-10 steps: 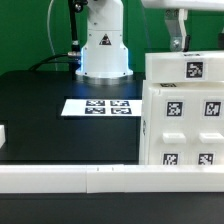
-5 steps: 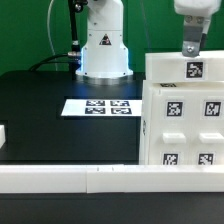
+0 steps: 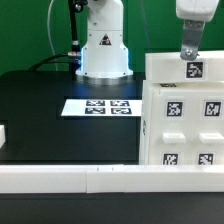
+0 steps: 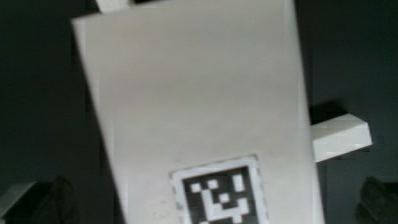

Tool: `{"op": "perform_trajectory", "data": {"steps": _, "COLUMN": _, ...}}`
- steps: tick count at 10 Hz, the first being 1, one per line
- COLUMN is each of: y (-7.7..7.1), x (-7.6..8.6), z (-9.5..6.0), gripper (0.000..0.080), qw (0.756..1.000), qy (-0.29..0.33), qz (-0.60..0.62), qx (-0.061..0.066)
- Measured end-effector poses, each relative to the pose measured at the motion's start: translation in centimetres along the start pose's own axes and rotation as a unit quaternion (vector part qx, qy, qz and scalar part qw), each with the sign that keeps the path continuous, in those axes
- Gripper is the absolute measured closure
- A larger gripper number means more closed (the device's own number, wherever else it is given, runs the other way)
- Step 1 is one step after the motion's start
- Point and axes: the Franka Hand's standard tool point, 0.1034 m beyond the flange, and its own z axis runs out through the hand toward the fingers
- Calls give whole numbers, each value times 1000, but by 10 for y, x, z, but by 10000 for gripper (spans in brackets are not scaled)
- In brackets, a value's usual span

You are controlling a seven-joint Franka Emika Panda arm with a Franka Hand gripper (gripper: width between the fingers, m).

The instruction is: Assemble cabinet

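Long white rail (image 3: 100, 178) is lying nearest, and the cabinet (image 3: 185, 110) is standing behind it at the exterior view's right, looking rigid, smooth and bulky. Gripper (image 3: 189, 55) is hanging over its tagged top panel (image 4: 187, 110), open. I'd be pinching the opposite side faces, across the width.

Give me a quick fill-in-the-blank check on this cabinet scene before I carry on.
1. The gripper hangs directly above the ____.
2. The cabinet stands at the exterior view's ____ side.
3. The marker board lies flat on the ____ table.
4. The long white rail lies along the table's ____ edge.

Missing words: cabinet; right; black; near
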Motion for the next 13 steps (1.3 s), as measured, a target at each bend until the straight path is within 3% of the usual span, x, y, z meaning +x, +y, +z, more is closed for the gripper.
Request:
{"op": "perform_trajectory", "data": {"steps": 2, "y": -2, "x": 1, "z": 8, "gripper": 4, "qw": 1000, "qy": -4, "qz": 16, "qx": 4}}
{"op": "perform_trajectory", "data": {"steps": 3, "y": 0, "x": 3, "z": 9, "gripper": 4, "qw": 1000, "qy": -1, "qz": 22, "qx": -6}}
{"op": "perform_trajectory", "data": {"steps": 4, "y": 0, "x": 2, "z": 9, "gripper": 4, "qw": 999, "qy": -2, "qz": 36, "qx": -5}}
{"op": "perform_trajectory", "data": {"steps": 5, "y": 1, "x": 0, "z": 9, "gripper": 132, "qw": 999, "qy": -3, "qz": 36, "qx": -6}}
{"op": "perform_trajectory", "data": {"steps": 6, "y": 1, "x": -1, "z": 9, "gripper": 132, "qw": 999, "qy": -3, "qz": 53, "qx": -6}}
{"op": "perform_trajectory", "data": {"steps": 7, "y": 1, "x": -1, "z": 9, "gripper": 248, "qw": 995, "qy": -3, "qz": 100, "qx": -6}}
{"op": "perform_trajectory", "data": {"steps": 9, "y": 1, "x": -1, "z": 9, "gripper": 245, "qw": 985, "qy": -3, "qz": 174, "qx": -7}}
{"op": "perform_trajectory", "data": {"steps": 11, "y": 1, "x": 1, "z": 9, "gripper": 245, "qw": 952, "qy": 10, "qz": 305, "qx": -19}}
{"op": "perform_trajectory", "data": {"steps": 13, "y": -2, "x": 3, "z": 10, "gripper": 245, "qw": 885, "qy": 2, "qz": 466, "qx": -11}}
